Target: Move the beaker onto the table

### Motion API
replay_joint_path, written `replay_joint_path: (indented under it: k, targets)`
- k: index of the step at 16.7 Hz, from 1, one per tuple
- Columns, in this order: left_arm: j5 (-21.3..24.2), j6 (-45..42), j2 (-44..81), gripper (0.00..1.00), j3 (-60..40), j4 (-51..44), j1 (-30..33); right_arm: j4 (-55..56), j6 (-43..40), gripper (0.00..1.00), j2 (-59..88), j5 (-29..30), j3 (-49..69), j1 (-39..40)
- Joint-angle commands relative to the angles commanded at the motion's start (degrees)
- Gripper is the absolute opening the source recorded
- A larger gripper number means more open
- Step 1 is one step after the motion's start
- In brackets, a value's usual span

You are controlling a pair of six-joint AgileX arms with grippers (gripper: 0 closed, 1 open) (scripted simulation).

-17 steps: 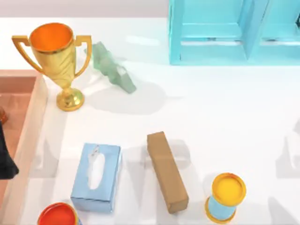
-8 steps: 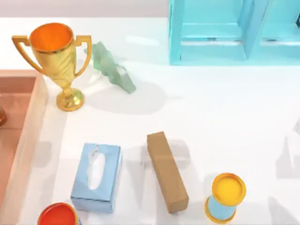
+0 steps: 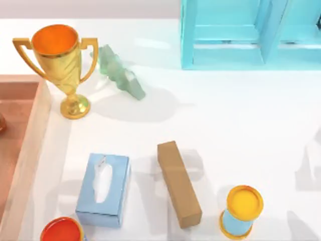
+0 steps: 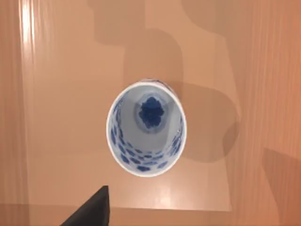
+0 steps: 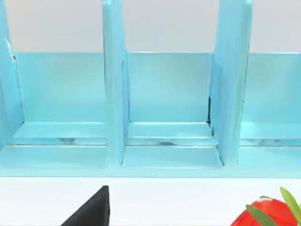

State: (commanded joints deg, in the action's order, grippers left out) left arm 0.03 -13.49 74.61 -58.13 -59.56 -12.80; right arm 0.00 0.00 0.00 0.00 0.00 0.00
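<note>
The beaker (image 4: 146,135) stands upright on the wooden tray (image 4: 61,94) at the tabletop's (image 3: 225,125) left edge — not yet lifted, so the whole move is left. The left end effector (image 4: 91,209) hovers straight above it, looking down into its mouth, apart from it; whether it is spread cannot be told. The right end effector (image 5: 91,209) faces the blue rack (image 5: 164,103) — likely idle.

Bright even light, soft shadows (slightly blurred)

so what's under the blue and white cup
The cup stands upright on the wooden tray. Its inside shows a blue mark at the bottom; the tray right beneath it is covered.
</note>
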Motion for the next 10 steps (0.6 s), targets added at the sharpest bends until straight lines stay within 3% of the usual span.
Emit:
replay_joint_path:
  k: [5, 10]
  targets:
    - [-0.1, -2.8, 13.5, 1.00, -12.5, -11.1, -2.5, 0.0, 0.0, 1.00, 0.0, 0.0, 0.0, 0.0]
    - [-0.1, -3.2, 15.7, 1.00, -14.6, -12.8, -2.9, 0.0, 0.0, 1.00, 0.0, 0.0, 0.0, 0.0]
